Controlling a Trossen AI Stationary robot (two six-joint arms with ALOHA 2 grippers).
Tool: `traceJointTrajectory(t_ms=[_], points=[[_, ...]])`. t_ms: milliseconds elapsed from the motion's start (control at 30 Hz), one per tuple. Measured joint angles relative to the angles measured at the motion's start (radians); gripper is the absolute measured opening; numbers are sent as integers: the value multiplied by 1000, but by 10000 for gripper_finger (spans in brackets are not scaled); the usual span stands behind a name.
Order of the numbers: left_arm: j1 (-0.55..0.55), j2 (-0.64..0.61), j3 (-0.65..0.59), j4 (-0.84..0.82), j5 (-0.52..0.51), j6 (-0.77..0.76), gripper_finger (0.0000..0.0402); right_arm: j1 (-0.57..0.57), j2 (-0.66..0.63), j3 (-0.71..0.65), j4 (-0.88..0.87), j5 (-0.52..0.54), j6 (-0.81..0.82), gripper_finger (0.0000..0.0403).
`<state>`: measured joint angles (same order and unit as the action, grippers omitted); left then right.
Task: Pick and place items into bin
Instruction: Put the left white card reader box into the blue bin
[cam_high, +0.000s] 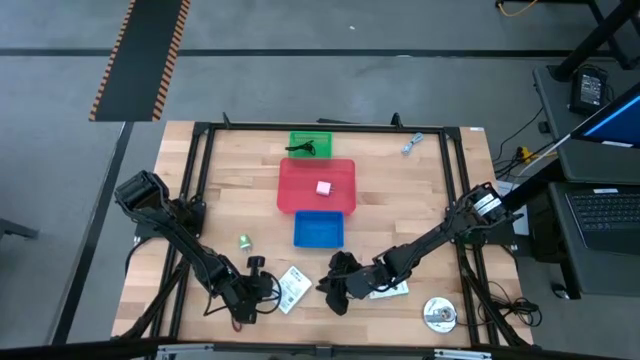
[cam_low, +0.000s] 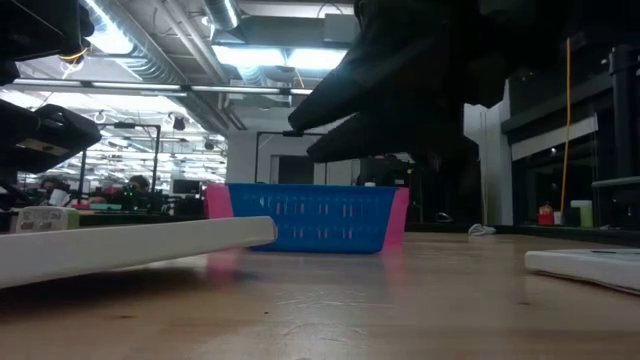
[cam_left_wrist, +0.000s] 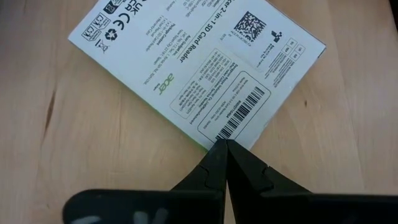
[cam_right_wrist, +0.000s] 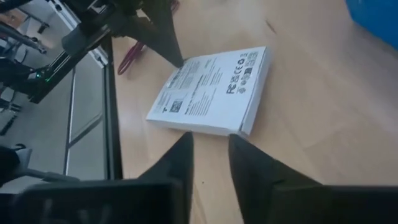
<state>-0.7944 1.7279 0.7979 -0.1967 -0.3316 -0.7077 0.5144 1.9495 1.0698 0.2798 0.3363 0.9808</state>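
Note:
A white printed card (cam_high: 292, 288) lies near the table's near edge. It also shows in the left wrist view (cam_left_wrist: 199, 68) and the right wrist view (cam_right_wrist: 211, 90). My left gripper (cam_left_wrist: 222, 144) is shut, its tips at the card's edge. My right gripper (cam_right_wrist: 208, 140) is open and empty, just right of that card, its fingers pointing at the card's near corner. A second white card (cam_high: 390, 290) lies flat under my right arm. The pink cube (cam_high: 323, 187) sits in the red bin (cam_high: 290, 190). The tiny green piece (cam_high: 244, 241), the dark red cord loop (cam_right_wrist: 130, 56) and the blue-grey piece (cam_high: 411, 143) lie on the table. My left gripper touches the card with its shut fingertips at the edge beside the barcode (cam_left_wrist: 233, 127), near a corner. The fingers come slanting down from the table's left side. Whether they pinch the edge or only press on it, I cannot tell. The card shows slanted in the low view (cam_low: 130, 250).
A blue bin (cam_high: 318, 228) stands just beyond the cards, the red bin behind it and a green bin (cam_high: 310, 145) at the far edge. A round disc (cam_high: 440, 315) lies at the near right corner. Black frame rails (cam_high: 190, 200) run along the table's sides.

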Motion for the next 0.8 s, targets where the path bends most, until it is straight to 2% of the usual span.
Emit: traceJointTrajectory(t_ms=[233,367,633,800], points=[[0,0,0,1,1,12,3,0,0,0,0,0,14,175],[0,0,-1,10,3,14,3,-2,0,0,-10,-1,85,203],[0,1,-1,14,6,14,3,-5,9,0,-20,-1,170,216],[0,1,-2,14,4,14,3,-11,62,-1,30,-1,139,212]])
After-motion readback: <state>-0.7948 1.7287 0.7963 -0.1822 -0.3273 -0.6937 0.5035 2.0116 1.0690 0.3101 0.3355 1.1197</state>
